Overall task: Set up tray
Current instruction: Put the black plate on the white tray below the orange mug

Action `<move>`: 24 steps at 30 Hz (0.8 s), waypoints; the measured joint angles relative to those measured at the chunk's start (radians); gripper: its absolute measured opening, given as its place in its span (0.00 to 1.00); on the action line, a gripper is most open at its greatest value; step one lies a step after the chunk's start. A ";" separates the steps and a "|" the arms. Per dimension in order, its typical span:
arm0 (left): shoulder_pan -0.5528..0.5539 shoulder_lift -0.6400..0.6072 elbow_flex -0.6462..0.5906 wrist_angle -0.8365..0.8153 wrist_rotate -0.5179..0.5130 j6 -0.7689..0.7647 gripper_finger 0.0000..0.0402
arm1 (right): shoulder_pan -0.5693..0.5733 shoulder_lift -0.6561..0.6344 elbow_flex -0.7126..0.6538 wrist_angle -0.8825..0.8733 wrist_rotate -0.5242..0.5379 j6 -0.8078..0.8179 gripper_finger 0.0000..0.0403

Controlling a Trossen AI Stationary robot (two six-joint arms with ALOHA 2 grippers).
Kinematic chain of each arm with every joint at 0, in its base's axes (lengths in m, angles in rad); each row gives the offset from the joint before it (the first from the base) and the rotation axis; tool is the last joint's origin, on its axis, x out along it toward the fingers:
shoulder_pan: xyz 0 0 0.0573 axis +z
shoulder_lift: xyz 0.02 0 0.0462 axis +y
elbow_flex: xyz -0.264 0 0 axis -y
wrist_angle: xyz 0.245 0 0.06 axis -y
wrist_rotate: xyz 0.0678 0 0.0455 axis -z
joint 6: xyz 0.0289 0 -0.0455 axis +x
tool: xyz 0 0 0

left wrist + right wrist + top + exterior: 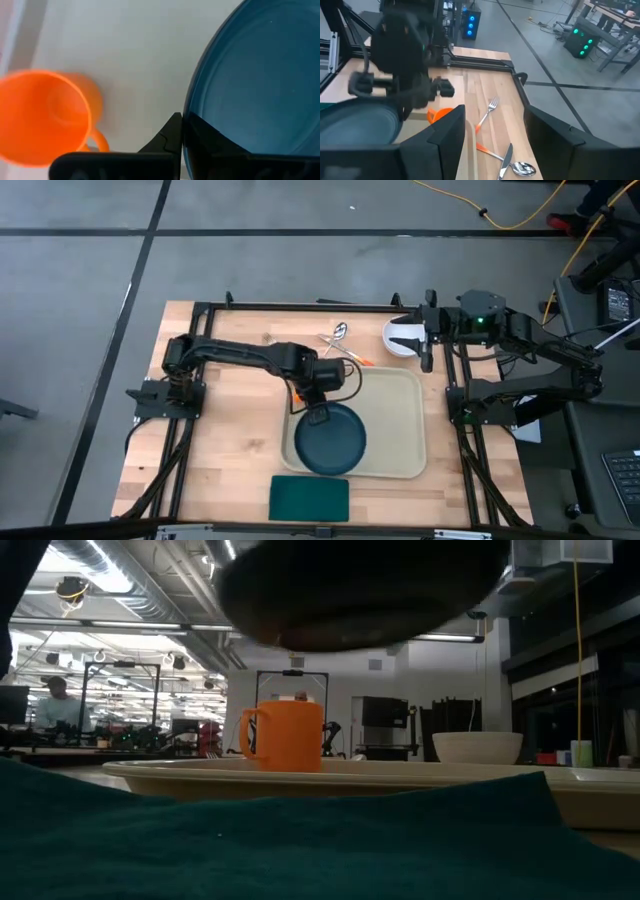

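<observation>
Dark green cloth of the napkin (300, 850) fills the foreground of the low view; behind it the tray (420, 778) stretches level across the picture, with an orange mug (285, 735) standing upright at its far side and a white bowl (477, 747) further right, while the dark underside of the plate (360, 590) hangs raised above the tray. From the high view, the cream tray (395, 420) lies flat on the wooden table (230, 440) a little right of centre, nearly square, its slightly longer axis running left to right and its edges parallel to the table's. The teal plate (332, 442) sits over the tray's near left corner, its rim overhanging the tray edge toward the napkin (309, 498), which lies just beyond. The left gripper (318, 412) reaches in from the left and is clamped on the plate's far rim. The right gripper (428, 340) waits at the table's far right, over the white bowl (402, 340), with cutlery (338, 340) beside it. In the left wrist view the fingers (170, 140) pinch the plate's (255, 80) edge, the mug (42, 117) alongside on the pale tray (135, 55). In the right wrist view the right gripper's (495, 142) fingers stand spread apart, holding nothing, with a fork (489, 111), a knife (504, 160) and a spoon (522, 168) on the wood beyond.
</observation>
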 joint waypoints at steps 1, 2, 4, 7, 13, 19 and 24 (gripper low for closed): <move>0.000 0.000 -0.028 0.014 0.000 -0.009 0.01 | 0.000 -0.002 0.000 0.000 0.000 -0.001 0.51; 0.000 0.001 -0.053 0.026 0.000 -0.016 0.01 | 0.000 -0.004 0.000 -0.002 0.000 -0.002 0.51; -0.001 0.002 -0.105 0.064 0.005 -0.034 0.01 | 0.000 -0.006 0.000 -0.001 0.000 -0.006 0.51; -0.001 0.002 -0.164 0.128 0.007 -0.054 0.01 | 0.000 -0.008 0.000 -0.002 0.000 -0.007 0.51; 0.001 0.002 -0.248 0.195 -0.010 -0.070 0.01 | 0.000 -0.008 0.000 -0.001 0.000 -0.022 0.51; 0.005 0.001 -0.319 0.226 -0.006 -0.075 0.01 | 0.000 -0.008 0.000 -0.001 0.000 -0.022 0.51; 0.008 0.001 -0.336 0.258 -0.034 -0.075 0.01 | 0.000 -0.008 0.000 0.000 0.000 -0.027 0.51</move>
